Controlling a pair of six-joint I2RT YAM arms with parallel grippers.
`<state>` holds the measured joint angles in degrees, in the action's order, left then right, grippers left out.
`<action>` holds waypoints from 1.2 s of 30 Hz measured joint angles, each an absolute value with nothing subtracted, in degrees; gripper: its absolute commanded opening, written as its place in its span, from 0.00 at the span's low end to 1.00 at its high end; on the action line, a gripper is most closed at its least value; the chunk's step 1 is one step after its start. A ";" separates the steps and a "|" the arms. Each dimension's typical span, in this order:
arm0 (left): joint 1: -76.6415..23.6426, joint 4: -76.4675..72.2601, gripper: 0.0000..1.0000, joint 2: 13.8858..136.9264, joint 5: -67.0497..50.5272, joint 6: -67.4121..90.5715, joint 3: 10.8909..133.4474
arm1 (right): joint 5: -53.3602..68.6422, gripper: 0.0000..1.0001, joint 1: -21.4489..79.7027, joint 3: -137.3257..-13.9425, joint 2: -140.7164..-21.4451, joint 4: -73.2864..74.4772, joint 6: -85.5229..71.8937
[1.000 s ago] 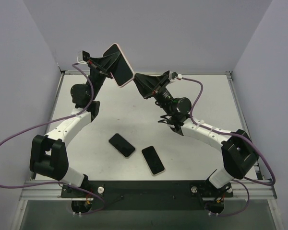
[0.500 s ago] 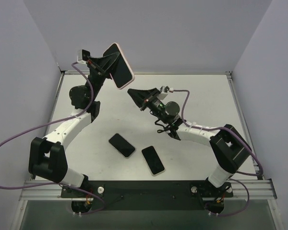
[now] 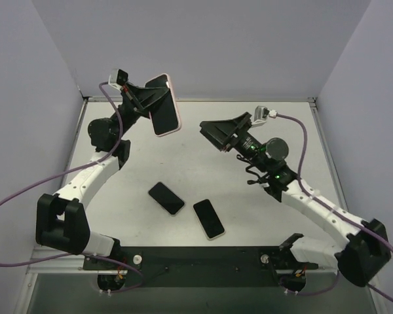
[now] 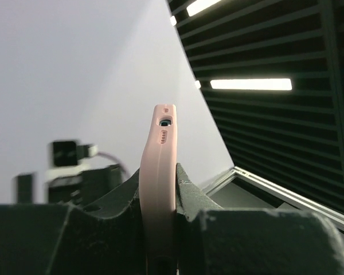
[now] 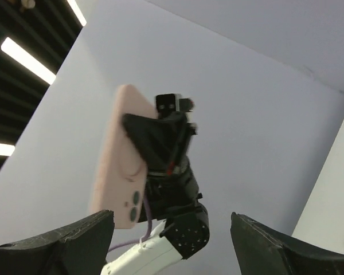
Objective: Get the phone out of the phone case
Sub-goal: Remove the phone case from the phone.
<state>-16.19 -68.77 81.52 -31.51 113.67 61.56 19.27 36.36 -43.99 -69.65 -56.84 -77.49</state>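
Observation:
The phone (image 3: 164,108), dark screen showing, sits in its pink phone case (image 4: 159,166) and is held in the air above the table's far left. My left gripper (image 3: 150,99) is shut on it, one finger on each face. The case stands edge-on between those fingers (image 4: 190,195) in the left wrist view. The right wrist view shows the case's pink back (image 5: 117,166) with its camera holes. My right gripper (image 3: 211,135) hangs open to the right of the phone, apart from it. Nothing lies between its fingertips (image 5: 69,243).
Two more phones lie on the table near the front middle: a black one (image 3: 166,197) and one with a pale rim (image 3: 208,218). The table's metal frame (image 3: 318,137) runs along the right side. Grey walls close in the back and both sides.
My right gripper was shut close to the phone's lower corner; it has opened and drawn back to the right. The left gripper has tipped the cased phone slightly lower.

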 measured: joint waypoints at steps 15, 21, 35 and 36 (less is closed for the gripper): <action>-18.61 -51.42 0.00 83.53 -50.78 108.62 61.65 | 30.17 0.88 36.93 -65.04 -68.45 -19.97 -47.37; -19.27 -49.41 0.00 83.92 -52.16 105.95 61.65 | 32.71 0.74 37.34 -65.08 -72.01 -20.21 -48.49; -20.14 -46.89 0.00 84.01 -52.36 97.43 61.89 | 34.44 0.00 35.62 -62.81 -75.57 -31.29 -63.92; -20.12 -46.41 0.03 84.03 -52.34 96.62 61.89 | 34.41 0.00 35.46 -61.84 -75.66 -33.01 -65.28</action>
